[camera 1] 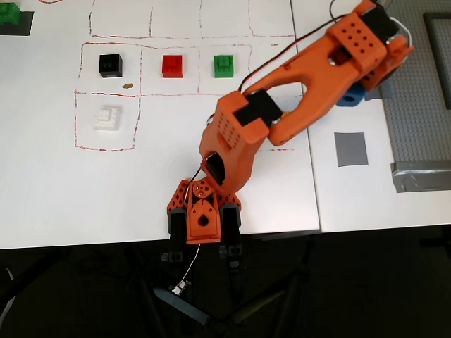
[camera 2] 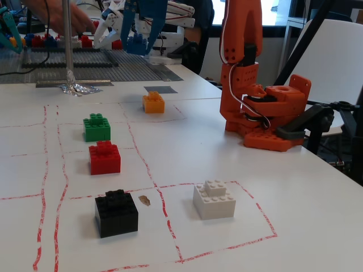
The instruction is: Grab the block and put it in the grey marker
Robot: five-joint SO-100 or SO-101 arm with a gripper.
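Note:
The blue block (camera 2: 138,45) hangs above the far end of the table, held in my gripper (camera 2: 135,39), whose blue jaws come down from the top of the fixed view. In the overhead view only a blue part of the gripper (camera 1: 349,97) shows under the orange wrist, where the gripper (camera 1: 352,90) is mostly hidden. The grey marker (camera 1: 350,148) is a flat dark square on the white table, just below the gripper in the overhead view. It also shows in the fixed view (camera 2: 160,89), to the right of the gripper and lower.
An orange-yellow brick (camera 2: 153,103) sits just in front of the marker. Green (camera 1: 224,65), red (camera 1: 173,65), black (camera 1: 110,65) and white (camera 1: 108,117) bricks stand in red-lined squares. A studded grey baseplate (camera 1: 419,91) lies at the right, with a tape strip (camera 1: 421,174). A person's hand (camera 2: 59,17) is at the back.

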